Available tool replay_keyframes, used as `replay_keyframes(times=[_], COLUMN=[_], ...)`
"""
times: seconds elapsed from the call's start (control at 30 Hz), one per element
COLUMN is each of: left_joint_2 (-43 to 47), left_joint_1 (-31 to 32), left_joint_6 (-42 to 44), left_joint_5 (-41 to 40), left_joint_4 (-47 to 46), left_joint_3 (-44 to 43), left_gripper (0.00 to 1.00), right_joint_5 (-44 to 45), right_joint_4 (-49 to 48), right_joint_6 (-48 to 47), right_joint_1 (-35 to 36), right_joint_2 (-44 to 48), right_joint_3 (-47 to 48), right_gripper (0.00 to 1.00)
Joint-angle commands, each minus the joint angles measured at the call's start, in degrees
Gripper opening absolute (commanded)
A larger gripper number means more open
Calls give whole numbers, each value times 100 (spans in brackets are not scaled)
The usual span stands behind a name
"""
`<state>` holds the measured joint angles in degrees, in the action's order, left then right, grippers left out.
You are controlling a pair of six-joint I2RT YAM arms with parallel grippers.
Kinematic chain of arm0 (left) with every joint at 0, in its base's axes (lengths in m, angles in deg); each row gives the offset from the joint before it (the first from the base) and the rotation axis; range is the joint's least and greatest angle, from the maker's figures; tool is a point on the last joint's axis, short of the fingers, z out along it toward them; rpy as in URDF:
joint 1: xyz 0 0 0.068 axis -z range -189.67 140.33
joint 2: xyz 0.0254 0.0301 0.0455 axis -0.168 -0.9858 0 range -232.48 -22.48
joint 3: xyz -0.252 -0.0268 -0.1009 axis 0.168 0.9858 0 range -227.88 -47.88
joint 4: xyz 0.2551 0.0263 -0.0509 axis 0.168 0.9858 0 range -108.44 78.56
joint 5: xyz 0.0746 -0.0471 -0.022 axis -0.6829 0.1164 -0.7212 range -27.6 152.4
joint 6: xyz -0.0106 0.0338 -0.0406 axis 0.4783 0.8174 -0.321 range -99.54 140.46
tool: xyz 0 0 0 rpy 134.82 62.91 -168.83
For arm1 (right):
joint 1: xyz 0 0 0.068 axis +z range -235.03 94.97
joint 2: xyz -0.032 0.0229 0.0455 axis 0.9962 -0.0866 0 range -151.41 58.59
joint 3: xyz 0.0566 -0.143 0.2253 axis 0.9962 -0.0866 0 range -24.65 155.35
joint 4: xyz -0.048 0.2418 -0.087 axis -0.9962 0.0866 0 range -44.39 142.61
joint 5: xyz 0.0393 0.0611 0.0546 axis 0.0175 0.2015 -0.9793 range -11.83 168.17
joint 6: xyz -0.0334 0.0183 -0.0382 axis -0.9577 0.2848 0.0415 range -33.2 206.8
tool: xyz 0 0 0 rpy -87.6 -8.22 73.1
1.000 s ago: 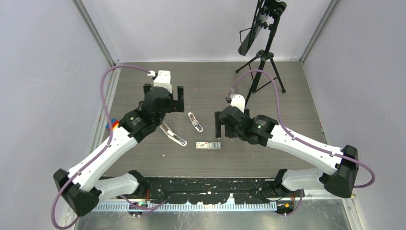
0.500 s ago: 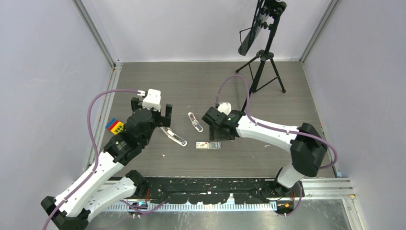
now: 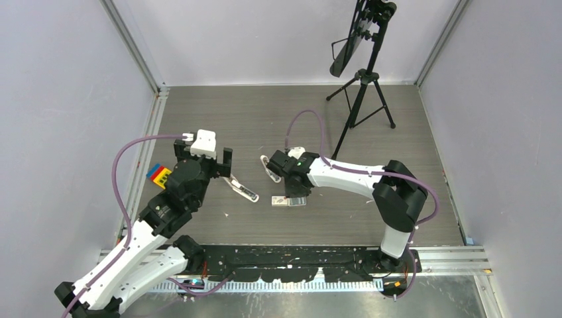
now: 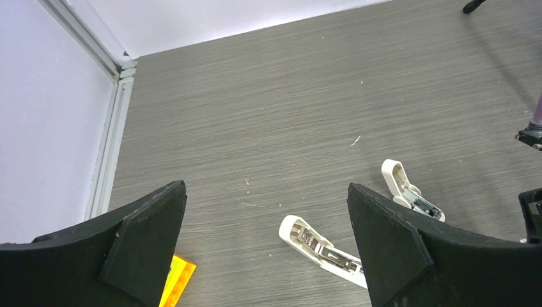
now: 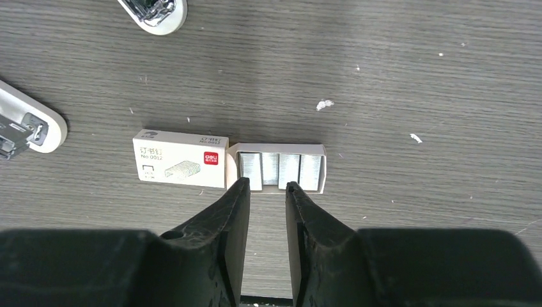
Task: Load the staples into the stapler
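The stapler (image 3: pixel 240 189) is the longer slim white one, lying open on the table with its metal channel showing; it also appears in the left wrist view (image 4: pixel 319 246) and at the left edge of the right wrist view (image 5: pixel 25 128). The staples (image 5: pixel 281 169) are silvery strips in a white tray pulled out of their white box (image 5: pixel 181 158), just right of the stapler (image 3: pixel 289 201). My right gripper (image 5: pixel 265 187) hangs over the tray's near edge (image 3: pixel 291 192), its jaws a narrow gap apart and nothing seen between them. My left gripper (image 4: pixel 265 187) is wide open, up and to the left of the stapler (image 3: pixel 203 154).
A shorter white stapler (image 3: pixel 268 165) lies just beyond the box, also seen by both wrists (image 4: pixel 409 192) (image 5: pixel 153 13). A coloured block (image 3: pixel 158 175) sits near the left rail. A black tripod (image 3: pixel 361 86) stands at the back right. Walls enclose the table.
My right gripper has swung left over the staple tray and its jaws have narrowed from wide apart. My left arm has drawn back toward the near left, still open.
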<state>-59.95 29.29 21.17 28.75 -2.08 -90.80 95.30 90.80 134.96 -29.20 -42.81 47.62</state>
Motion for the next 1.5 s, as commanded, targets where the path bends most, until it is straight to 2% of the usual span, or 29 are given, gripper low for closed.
replay_keyframes(times=[0.0,0.43,0.7,1.47], left_joint_2=[45,-122,-112,-76], left_joint_1=[-2,-2,-2,-2], left_joint_6=[139,190,204,202], left_joint_5=[-159,-164,-160,-83], left_joint_4=[-463,-544,-572,-600], left_joint_3=[44,98,117,143], left_gripper=[100,100,98,99], right_joint_5=[-128,-300,-80,-333], right_joint_4=[-183,-423,-372,-372], right_joint_6=[-148,-287,-195,-323], right_joint_1=[33,33,32,33], right_joint_2=[-94,-229,-228,-485], right_joint_3=[151,4,-49,129], right_gripper=[32,30,22,26])
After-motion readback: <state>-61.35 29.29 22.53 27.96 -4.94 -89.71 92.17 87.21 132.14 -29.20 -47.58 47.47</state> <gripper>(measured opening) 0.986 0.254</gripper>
